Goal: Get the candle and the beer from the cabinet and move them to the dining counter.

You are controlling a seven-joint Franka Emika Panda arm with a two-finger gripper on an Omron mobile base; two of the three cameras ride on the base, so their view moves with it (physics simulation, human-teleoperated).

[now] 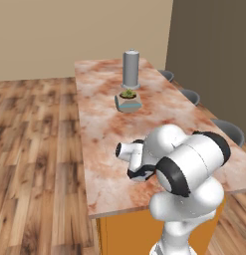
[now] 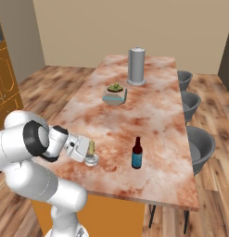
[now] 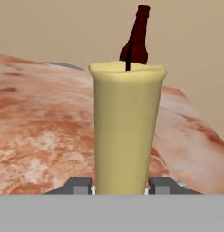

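Two-finger gripper (image 2: 88,154) clamped on short olive-yellow wax candle (image 2: 91,148), resting in whitish dish on mottled marble dining counter (image 2: 153,111) beside brown beer bottle (image 2: 137,153). Light, rigid, probably dentable; grip mid-body.

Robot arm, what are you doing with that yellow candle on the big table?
The gripper is shut on the candle, which sits in its little dish on the dining counter. The beer already stands upright on the same counter, a little to the side. Farther along are a small potted plant and a tall grey cylinder.
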